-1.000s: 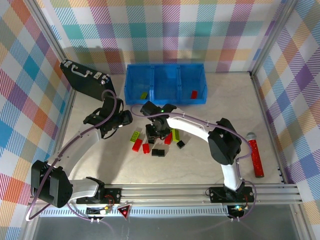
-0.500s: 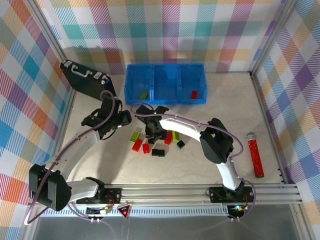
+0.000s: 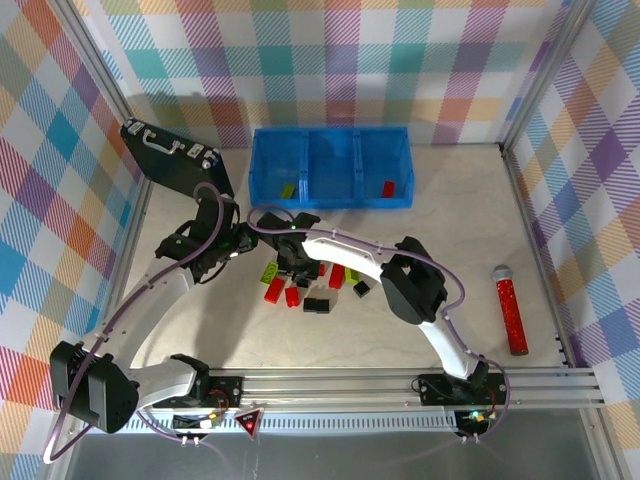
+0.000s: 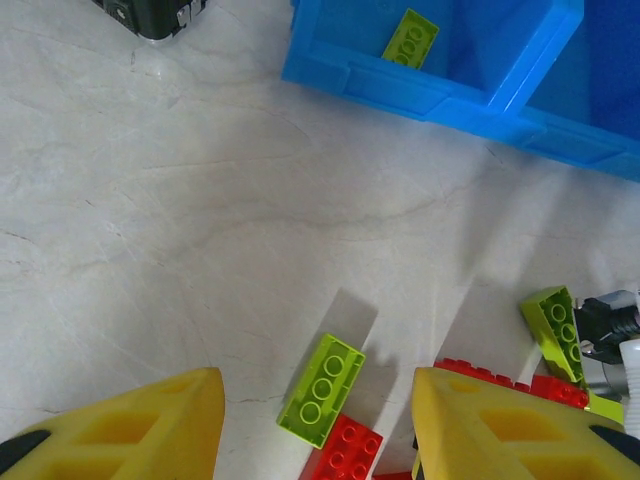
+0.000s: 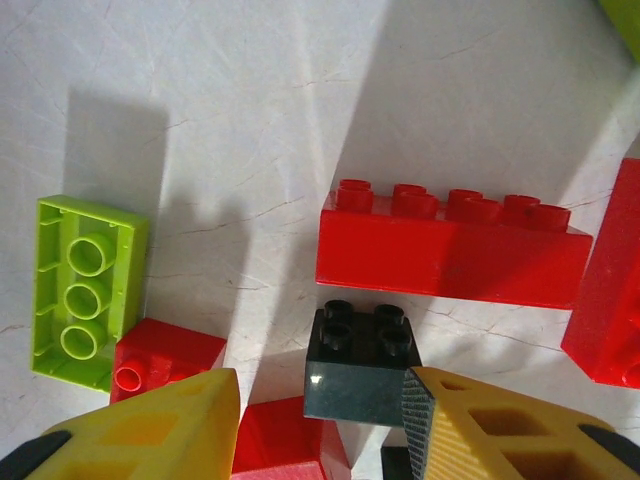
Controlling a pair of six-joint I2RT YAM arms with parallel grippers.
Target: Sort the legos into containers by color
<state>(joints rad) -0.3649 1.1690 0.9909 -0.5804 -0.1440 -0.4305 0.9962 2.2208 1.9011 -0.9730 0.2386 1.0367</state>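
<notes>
Several red, lime and black legos lie loose on the table in front of the blue bin (image 3: 330, 150). One lime brick (image 3: 287, 190) rests in the bin's left compartment and one red brick (image 3: 388, 188) in its right one. My left gripper (image 4: 315, 382) hangs open above an upturned lime brick (image 4: 322, 389), with a red brick (image 4: 345, 455) beside it. My right gripper (image 5: 320, 385) is open and low over the pile. A black two-by-two brick (image 5: 362, 365) sits between its fingers, close to the right finger (image 5: 480, 430). A long red brick (image 5: 450, 250) lies just beyond.
A black briefcase (image 3: 170, 155) lies at the back left, near the bin. A red glittery tube (image 3: 510, 310) lies at the right. Checked walls close in the table on three sides. The two grippers are close together at the left of the pile (image 3: 300, 285).
My right gripper has turned and come down a little over the pile. The left arm has shifted slightly left. The bricks have not moved.
</notes>
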